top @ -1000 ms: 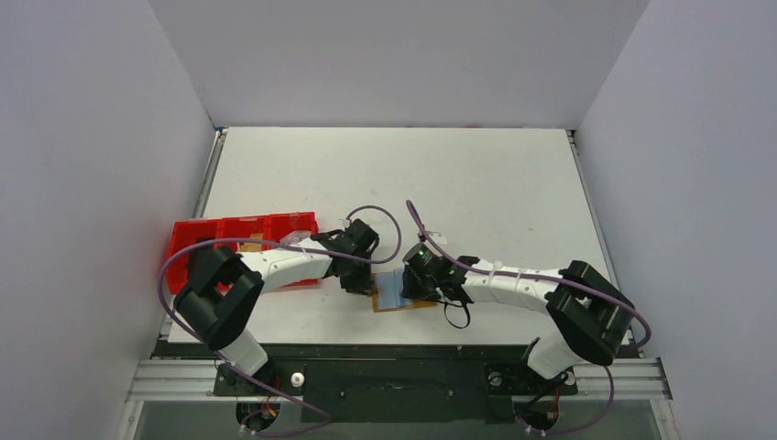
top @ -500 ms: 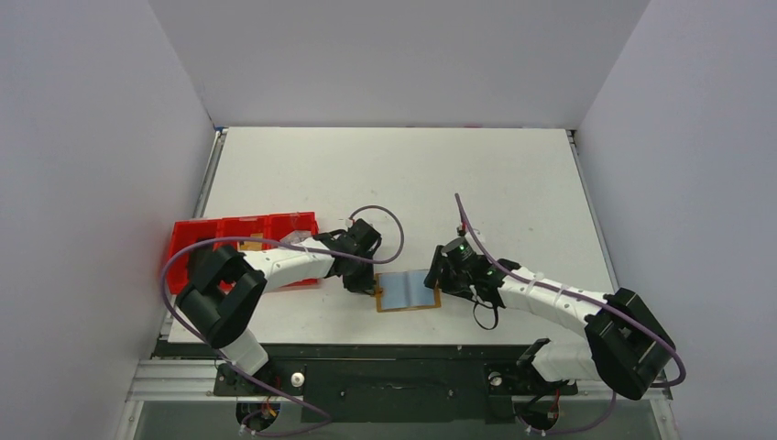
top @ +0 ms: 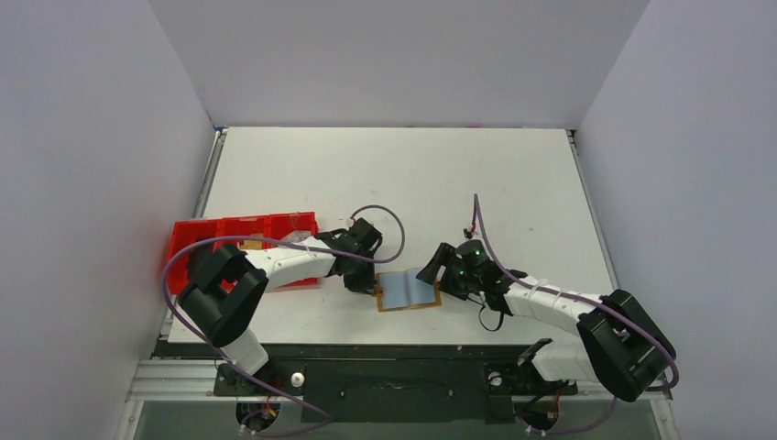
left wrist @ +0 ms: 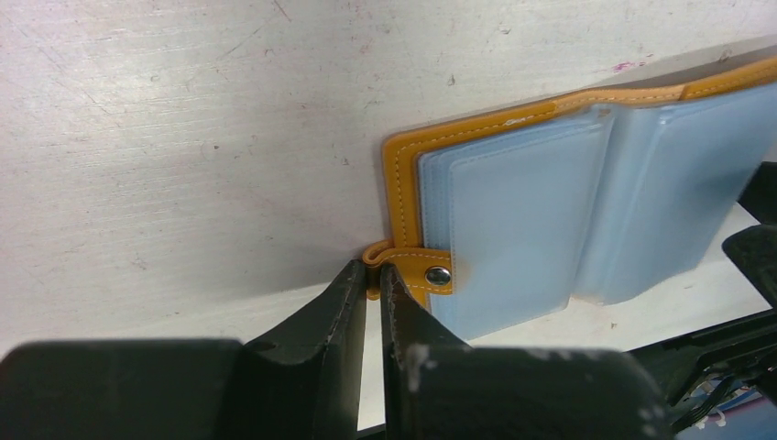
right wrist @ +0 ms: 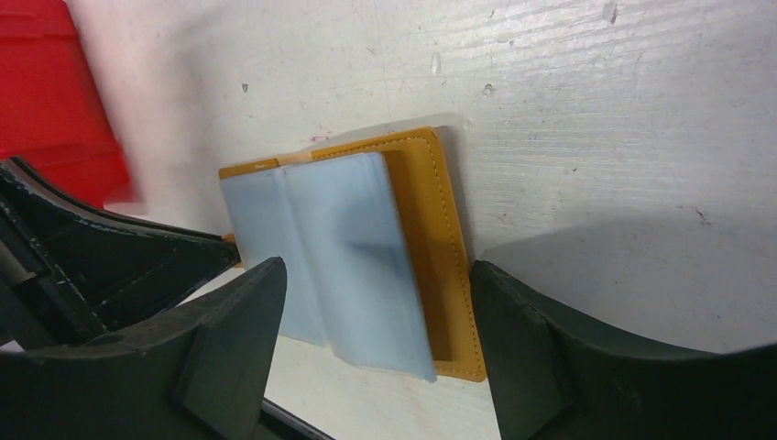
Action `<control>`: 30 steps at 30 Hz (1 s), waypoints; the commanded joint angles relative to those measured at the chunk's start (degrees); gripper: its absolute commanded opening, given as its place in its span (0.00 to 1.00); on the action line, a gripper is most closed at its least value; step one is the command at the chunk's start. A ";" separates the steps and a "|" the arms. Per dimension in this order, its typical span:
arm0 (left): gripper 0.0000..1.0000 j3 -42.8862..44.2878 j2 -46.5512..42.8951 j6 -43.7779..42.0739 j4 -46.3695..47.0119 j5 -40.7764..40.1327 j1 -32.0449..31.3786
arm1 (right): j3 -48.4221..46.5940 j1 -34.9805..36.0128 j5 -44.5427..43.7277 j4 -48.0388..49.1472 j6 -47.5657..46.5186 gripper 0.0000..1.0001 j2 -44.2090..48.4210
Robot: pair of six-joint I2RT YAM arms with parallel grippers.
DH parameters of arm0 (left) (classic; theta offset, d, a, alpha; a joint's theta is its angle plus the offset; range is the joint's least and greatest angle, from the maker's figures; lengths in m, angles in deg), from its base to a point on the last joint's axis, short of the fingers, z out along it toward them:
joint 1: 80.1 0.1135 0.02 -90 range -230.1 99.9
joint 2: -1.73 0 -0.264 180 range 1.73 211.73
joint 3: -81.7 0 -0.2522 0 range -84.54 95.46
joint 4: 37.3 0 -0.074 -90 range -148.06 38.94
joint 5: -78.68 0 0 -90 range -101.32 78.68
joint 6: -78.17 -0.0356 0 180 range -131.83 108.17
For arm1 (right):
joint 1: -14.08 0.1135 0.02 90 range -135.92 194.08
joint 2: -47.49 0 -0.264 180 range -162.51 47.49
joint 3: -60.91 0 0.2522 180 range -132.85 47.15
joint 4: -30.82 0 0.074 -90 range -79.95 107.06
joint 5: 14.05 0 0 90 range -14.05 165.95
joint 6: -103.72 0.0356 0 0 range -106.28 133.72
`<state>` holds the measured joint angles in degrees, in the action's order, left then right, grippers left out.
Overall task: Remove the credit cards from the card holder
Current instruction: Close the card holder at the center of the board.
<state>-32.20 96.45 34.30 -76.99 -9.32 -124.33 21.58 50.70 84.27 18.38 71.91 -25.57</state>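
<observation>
The tan card holder (top: pixel 408 301) lies open near the table's front edge, with pale blue leaves (top: pixel 406 289) spread across its inside. I cannot tell separate credit cards from sleeves. In the left wrist view my left gripper (left wrist: pixel 374 275) is shut on the holder's snap tab (left wrist: pixel 408 263) at its left edge (left wrist: pixel 399 183). It also shows in the top view (top: pixel 359 286). My right gripper (right wrist: pixel 376 269) is open and empty, its jaws either side of the holder's right half (right wrist: pixel 431 211) and the blue leaves (right wrist: pixel 339 247). From above it sits just right of the holder (top: pixel 438 272).
A red compartmented tray (top: pixel 243 236) stands at the left, partly under my left arm, and shows in the right wrist view (right wrist: pixel 55 92). The table's front edge (top: pixel 403 341) is just below the holder. Purple cables loop above both wrists.
My right gripper has moved off the holder to the right, uncovering the blue leaves, then edged back toward its right edge. My left gripper has stayed put.
</observation>
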 commanded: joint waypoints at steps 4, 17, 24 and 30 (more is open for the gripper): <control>0.00 -1.00 3.23 -0.75 0.25 -1.53 -0.77 | 2.20 -1.10 5.67 5.54 4.29 0.70 2.11; 0.00 -0.62 4.12 -1.04 1.06 -0.87 -0.82 | 0.63 -1.16 8.04 4.84 7.72 0.70 8.68; 0.00 -0.45 4.24 -1.12 1.11 -0.76 -0.77 | 0.30 -0.16 8.77 6.85 9.66 0.70 8.47; 0.00 -0.51 4.42 -1.11 1.23 -0.71 -0.98 | -0.86 1.07 8.47 7.52 10.72 0.70 8.57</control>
<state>-31.68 96.95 33.97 -77.43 -9.28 -124.33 23.62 50.26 90.94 21.35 80.70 -17.74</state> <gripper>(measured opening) 0.049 0.699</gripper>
